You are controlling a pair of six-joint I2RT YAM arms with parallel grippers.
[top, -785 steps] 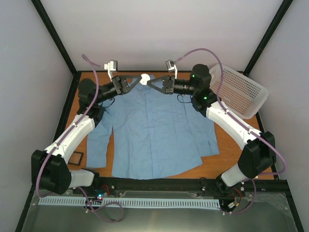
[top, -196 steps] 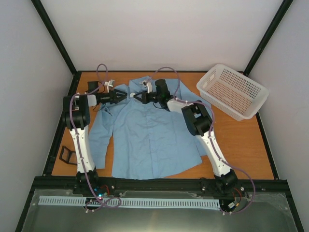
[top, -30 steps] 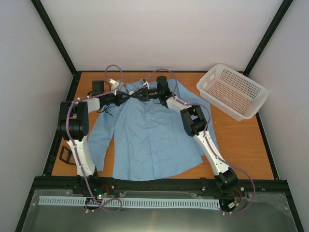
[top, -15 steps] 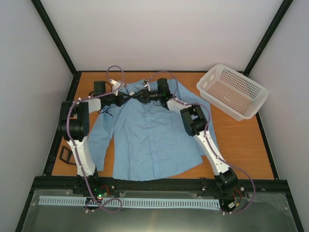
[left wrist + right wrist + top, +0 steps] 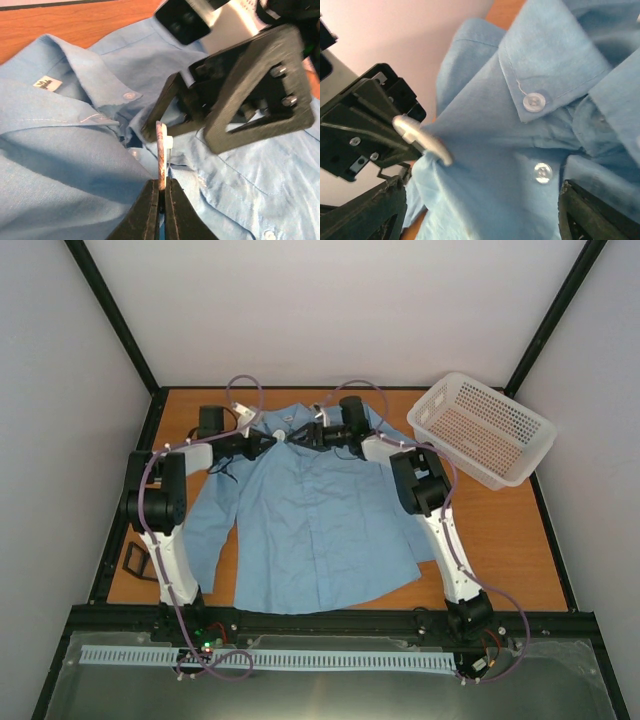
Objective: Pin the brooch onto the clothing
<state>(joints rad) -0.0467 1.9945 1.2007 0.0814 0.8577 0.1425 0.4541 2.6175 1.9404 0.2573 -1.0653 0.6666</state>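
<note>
The light blue shirt (image 5: pixel 310 520) lies spread flat, collar at the far side. My left gripper (image 5: pixel 162 187) is shut on the lower edge of the brooch (image 5: pixel 161 150), a small round disc seen edge-on, just below the collar. Its thin pin points down into a raised fold of the shirt (image 5: pixel 65 170). In the top view the brooch (image 5: pixel 279 437) shows as a whitish dot between the left gripper (image 5: pixel 266 441) and the right gripper (image 5: pixel 303 436). My right gripper (image 5: pixel 482 187) stands open over the shirt (image 5: pixel 530 150), right of the brooch (image 5: pixel 422 139), holding nothing.
A white perforated basket (image 5: pixel 482 428) stands at the back right of the table. A small black square tray (image 5: pixel 138 560) lies at the left edge near the shirt's sleeve. Both arms reach across the shirt toward the collar.
The right gripper has opened wide and drawn back to the right, away from the brooch. The left gripper stays shut on the brooch at the collar.
</note>
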